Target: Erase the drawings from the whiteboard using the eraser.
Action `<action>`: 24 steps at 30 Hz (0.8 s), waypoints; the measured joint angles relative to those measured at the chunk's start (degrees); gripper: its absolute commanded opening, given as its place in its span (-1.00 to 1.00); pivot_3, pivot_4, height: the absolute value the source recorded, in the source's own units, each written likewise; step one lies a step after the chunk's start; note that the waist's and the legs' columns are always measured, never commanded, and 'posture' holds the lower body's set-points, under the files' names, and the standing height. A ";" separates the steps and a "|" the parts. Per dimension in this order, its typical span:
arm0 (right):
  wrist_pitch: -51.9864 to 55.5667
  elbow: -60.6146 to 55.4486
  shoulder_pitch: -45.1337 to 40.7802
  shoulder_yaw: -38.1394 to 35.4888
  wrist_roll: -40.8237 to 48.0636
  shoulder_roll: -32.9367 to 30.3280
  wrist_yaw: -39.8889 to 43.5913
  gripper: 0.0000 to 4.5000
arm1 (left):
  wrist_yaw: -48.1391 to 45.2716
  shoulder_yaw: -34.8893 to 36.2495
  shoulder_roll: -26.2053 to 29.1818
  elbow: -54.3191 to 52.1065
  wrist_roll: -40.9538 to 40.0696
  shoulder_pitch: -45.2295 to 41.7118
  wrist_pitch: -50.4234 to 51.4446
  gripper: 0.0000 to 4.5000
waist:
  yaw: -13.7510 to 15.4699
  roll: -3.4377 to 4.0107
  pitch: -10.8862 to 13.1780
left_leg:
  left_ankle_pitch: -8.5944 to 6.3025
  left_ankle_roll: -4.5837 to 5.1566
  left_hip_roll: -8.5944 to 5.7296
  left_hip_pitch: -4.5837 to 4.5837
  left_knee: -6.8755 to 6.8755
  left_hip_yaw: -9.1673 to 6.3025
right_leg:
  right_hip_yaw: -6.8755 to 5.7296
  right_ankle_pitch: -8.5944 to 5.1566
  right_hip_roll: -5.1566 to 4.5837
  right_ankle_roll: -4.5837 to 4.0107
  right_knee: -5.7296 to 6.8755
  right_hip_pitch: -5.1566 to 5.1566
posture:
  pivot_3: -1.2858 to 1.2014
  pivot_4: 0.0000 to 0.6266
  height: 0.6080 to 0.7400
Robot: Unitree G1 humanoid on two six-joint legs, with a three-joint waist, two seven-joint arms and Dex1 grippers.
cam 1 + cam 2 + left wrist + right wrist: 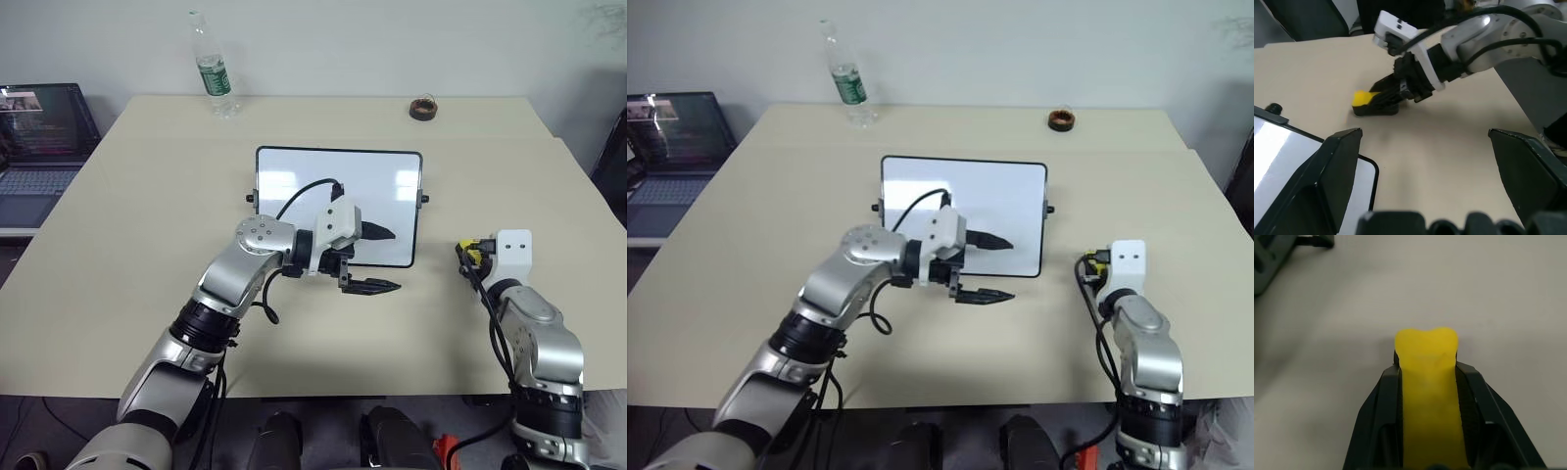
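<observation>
The whiteboard (338, 191) lies flat in the middle of the table, white with a thin black frame. I see no drawings on it; the part of the board that shows looks plain white. My left gripper (378, 259) hangs open over the board's near right corner, one finger above the board and the other above the table in front of it. To the right of the board, my right gripper (1382, 99) is shut on the yellow eraser (1362, 97), low at the tabletop. The eraser (1426, 345) sticks out past the fingertips, squeezed between them.
A plastic bottle (213, 69) stands at the table's far left edge and a dark round ring (423, 108) lies at the far right. A laptop (39, 137) sits on a separate surface off to the left. Beige tabletop (147, 206) surrounds the board.
</observation>
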 measured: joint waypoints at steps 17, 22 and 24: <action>-10.59 -12.20 5.41 -1.74 8.91 -0.82 1.90 0.98 | 21.23 21.54 4.43 -21.81 -2.34 32.03 9.89 1.00 | 0.11 0.05 0.02 | -0.04 0.03 0.22 -0.02 -0.01 -0.14 | 0.06 -0.04 -0.24 0.01 -0.02 0.00 | 0.03 -0.52 1.00; -12.06 -15.55 12.52 -2.61 12.01 3.04 -0.33 0.98 | 36.85 32.07 -3.24 -27.73 -1.83 40.29 9.93 1.00 | 0.77 0.04 0.02 | -0.04 0.03 0.16 0.03 0.17 -0.18 | 0.00 -0.04 -0.32 0.04 0.08 0.09 | 0.03 -0.52 1.00; -18.56 -15.52 16.22 -2.41 9.96 2.31 -0.05 0.98 | 42.82 34.44 -5.71 -29.07 0.87 42.96 7.67 1.00 | 1.25 0.03 0.01 | -0.04 0.03 0.12 0.15 0.18 -0.18 | -0.02 -0.15 -0.32 0.25 0.04 0.26 | 0.03 -0.52 1.00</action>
